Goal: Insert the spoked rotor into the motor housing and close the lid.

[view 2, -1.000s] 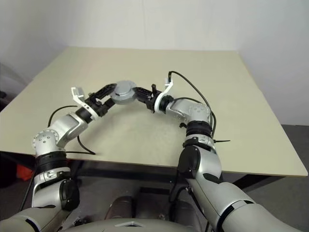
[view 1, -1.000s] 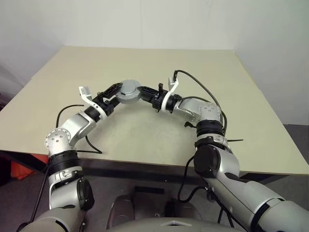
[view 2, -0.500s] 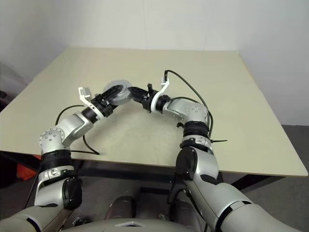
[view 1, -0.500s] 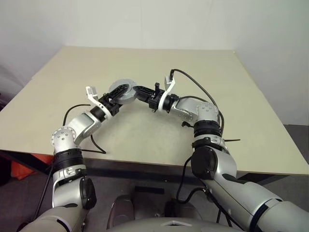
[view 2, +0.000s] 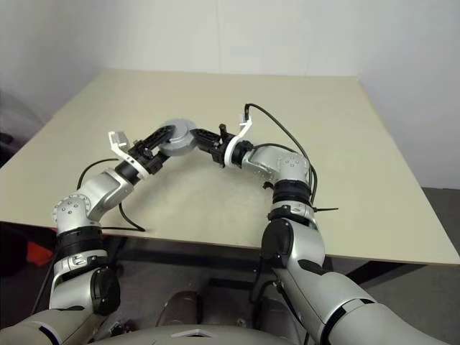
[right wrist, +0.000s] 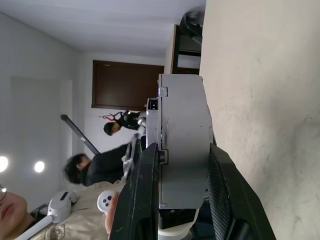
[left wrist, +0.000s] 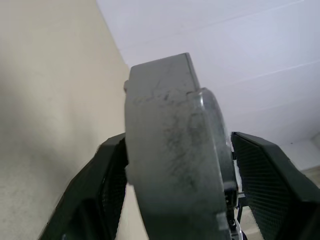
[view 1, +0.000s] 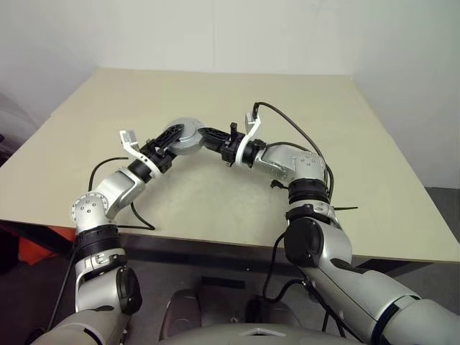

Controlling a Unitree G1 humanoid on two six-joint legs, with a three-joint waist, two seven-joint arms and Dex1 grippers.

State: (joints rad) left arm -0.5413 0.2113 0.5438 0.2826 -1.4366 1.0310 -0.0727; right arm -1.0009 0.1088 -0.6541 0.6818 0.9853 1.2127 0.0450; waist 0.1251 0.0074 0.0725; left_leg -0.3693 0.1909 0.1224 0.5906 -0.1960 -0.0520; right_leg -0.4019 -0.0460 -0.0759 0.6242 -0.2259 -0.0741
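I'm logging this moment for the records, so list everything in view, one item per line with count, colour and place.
motor housing with lid: one, grey metal, a round assembly held above the table between the two end effectors
table: one, beige top, under both arms
cables: black, one looping over the right wrist, another trailing on the table by the left arm
people: at least two, dark clothing, in the room's background in the right wrist view
left end effector: one, black fingers either side of the assembly's left edge
right end effector: one, black fingers shut on the assembly's right edge
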